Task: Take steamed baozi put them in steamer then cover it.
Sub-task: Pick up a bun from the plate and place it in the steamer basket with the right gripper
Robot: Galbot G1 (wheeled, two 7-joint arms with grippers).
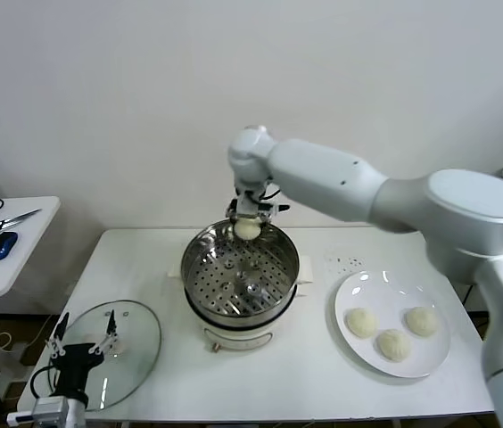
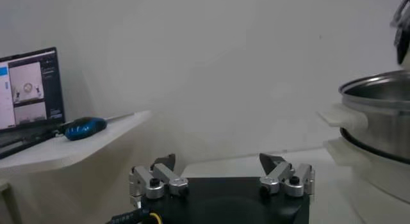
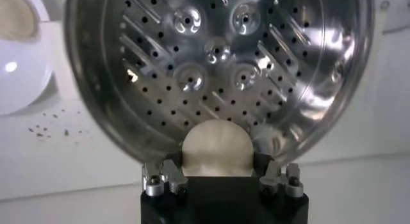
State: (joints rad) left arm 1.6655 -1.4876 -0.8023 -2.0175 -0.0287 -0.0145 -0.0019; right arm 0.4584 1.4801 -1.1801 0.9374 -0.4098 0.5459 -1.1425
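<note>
My right gripper (image 1: 248, 228) is shut on one cream-white baozi (image 3: 216, 148) and holds it just over the far rim of the steamer (image 1: 200, 254). The steamer's perforated steel tray (image 3: 211, 59) lies bare below the bun. Three more baozi (image 1: 393, 344) rest on the white plate (image 1: 356, 287) at the right. The glass lid (image 1: 136, 334) lies flat on the table at the front left. Over that lid's near edge my left gripper (image 1: 82, 337) hangs open with nothing between its fingers; the left wrist view shows that gripper (image 2: 221, 164) with the steamer's white handle (image 2: 343, 118) far off.
A white side table (image 1: 24, 241) at the left carries a blue mouse (image 1: 0, 245), scissors and cables. A laptop screen (image 2: 29, 88) stands beside it. Dark crumbs (image 1: 350, 261) speckle the table between steamer and plate. The wall stands close behind the steamer.
</note>
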